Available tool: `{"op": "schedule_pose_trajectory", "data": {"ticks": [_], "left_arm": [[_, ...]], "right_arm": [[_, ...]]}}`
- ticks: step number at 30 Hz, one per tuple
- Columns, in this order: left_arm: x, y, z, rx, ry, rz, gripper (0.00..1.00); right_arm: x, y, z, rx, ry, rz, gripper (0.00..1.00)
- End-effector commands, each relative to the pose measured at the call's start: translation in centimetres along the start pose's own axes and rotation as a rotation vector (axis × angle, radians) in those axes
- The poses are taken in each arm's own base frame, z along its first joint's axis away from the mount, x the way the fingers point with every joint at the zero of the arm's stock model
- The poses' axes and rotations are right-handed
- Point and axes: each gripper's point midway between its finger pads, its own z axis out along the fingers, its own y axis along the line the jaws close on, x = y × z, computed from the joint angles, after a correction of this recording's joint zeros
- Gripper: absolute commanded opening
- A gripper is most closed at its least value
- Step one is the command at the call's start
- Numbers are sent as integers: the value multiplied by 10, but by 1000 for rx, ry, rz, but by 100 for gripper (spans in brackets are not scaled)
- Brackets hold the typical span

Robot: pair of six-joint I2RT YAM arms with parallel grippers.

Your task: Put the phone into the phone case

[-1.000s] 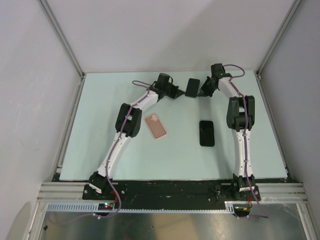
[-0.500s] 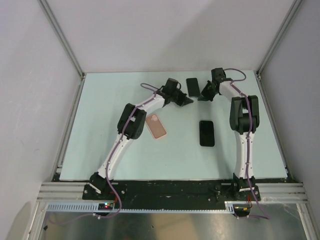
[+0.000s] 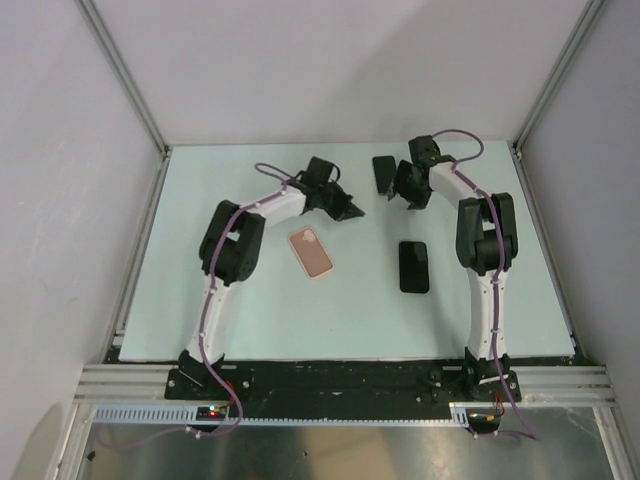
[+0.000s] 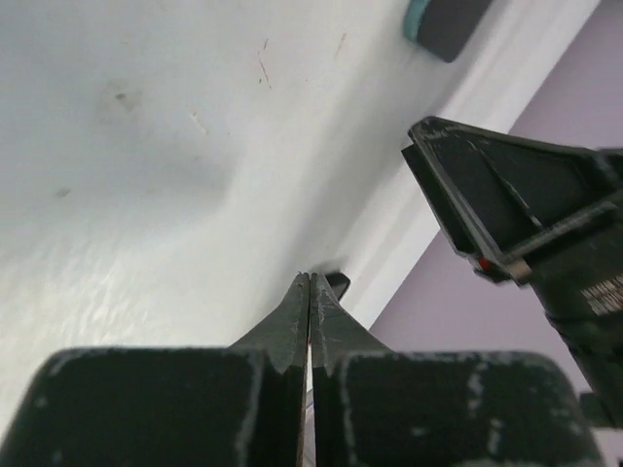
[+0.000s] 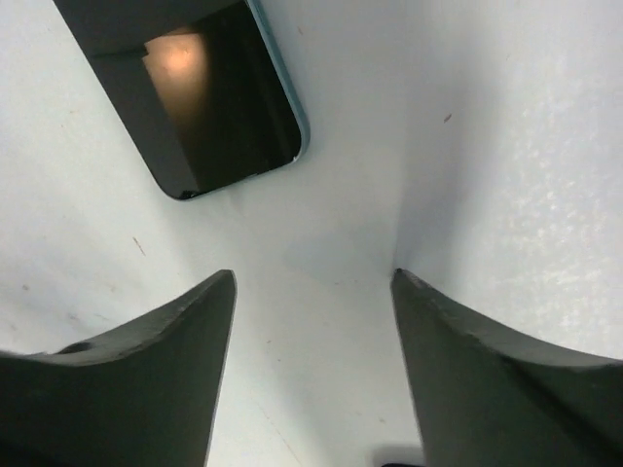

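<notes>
Here, top view, phone (image 3: 383, 175): lies flat near the far edge of the table (image 3: 230, 300), touching nothing.
Top view, pink case (image 3: 311, 252): lies flat, well apart from the phone, beside the left arm.
Top view, dark slab (image 3: 414, 266): flat, beside the right arm.
Top view, left gripper (image 3: 353, 211): between case and phone.
Top view, right gripper (image 3: 400, 187): just beside the phone.
Left wrist, left gripper: fingers pressed together, holding nothing.
Right wrist, right gripper: fingers (image 5: 146, 341) spread apart, nothing between them; the phone's corner lies just beyond.
</notes>
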Motion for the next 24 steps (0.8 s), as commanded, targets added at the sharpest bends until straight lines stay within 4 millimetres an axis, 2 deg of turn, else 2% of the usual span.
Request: {"op": "schedule_pose_trajectory", "data": {"ticks": [1,4,6,9,11,17,24], "left_arm": [[-3,-34,-66,99,-39,109,0],[-4,-22,-85,91,-44,120,0],[-5,-16,-98,90,-49,126,0],[-8,-10,-120,105,-56,144,0],[-10,-9,-130,115,-58,148,0],[-14,-12,-155,155,-58,162,0],[-15,-13,-167,176,-54,172,0]], "right_arm": [[-40,3,-21,43,-129,-163,78],[-43,12,-14,52,-139,-244,94],[-47,19,-10,46,-143,-285,98],[-58,40,-4,-7,-141,-350,99],[-59,47,1,-14,-130,-389,99],[-61,45,13,10,-114,-447,99],[-56,48,22,19,-101,-491,99]]}}
